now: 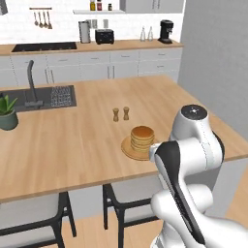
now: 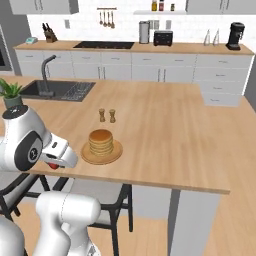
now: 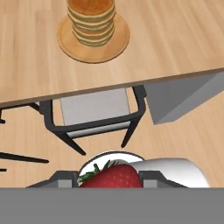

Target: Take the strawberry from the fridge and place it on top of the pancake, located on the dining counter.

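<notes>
While the arm folds up at the lower right of the left base view, the pancake [image 1: 142, 137] stack stands upright on its round plate [image 1: 127, 148] near the front edge of the dining counter [image 1: 72, 140]. Two small shakers [image 1: 121, 114] stand just behind it, apart from the plate.

Right base view: the end effector [image 2: 52, 164] sits at the counter's front edge, just left of the plate and at about its level. A bit of red, the strawberry [image 2: 52, 164], shows beneath the white hand.

Hand view: the strawberry [image 3: 112, 176] is grasped between the two finger tips, close under the camera. Its long axis lies roughly across the frame, green leafy cap toward frame left. It hangs over the floor in front of the counter, above a stool [image 3: 94, 113]; the pancake stack lies ahead at frame top.
</notes>
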### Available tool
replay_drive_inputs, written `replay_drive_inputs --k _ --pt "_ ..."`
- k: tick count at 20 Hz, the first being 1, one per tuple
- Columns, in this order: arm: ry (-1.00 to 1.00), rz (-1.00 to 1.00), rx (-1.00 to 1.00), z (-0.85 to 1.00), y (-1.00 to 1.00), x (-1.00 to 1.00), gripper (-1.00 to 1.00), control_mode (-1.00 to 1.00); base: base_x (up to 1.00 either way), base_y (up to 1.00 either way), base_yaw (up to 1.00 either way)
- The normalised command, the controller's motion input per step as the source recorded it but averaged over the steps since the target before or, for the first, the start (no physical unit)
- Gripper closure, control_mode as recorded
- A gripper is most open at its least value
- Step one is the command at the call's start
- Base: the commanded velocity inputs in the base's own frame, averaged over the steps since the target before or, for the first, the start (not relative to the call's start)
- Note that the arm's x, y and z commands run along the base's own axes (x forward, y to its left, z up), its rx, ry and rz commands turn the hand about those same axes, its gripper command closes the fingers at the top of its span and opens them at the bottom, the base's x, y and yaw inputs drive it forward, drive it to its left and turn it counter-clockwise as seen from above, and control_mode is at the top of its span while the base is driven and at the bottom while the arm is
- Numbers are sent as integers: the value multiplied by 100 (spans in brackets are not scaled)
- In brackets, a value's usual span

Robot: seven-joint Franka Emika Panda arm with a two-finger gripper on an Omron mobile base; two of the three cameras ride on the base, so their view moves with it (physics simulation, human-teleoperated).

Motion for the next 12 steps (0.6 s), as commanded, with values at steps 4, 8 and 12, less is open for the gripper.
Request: replay_drive_inputs --k 4,8,12 --pt "0 0 0 0 0 0 100 100 38 -3 2" --pt "0 0 0 0 0 0 100 100 53 -3 4" --pt "0 5 0 11 -8 40 100 -100 29 -6 3"
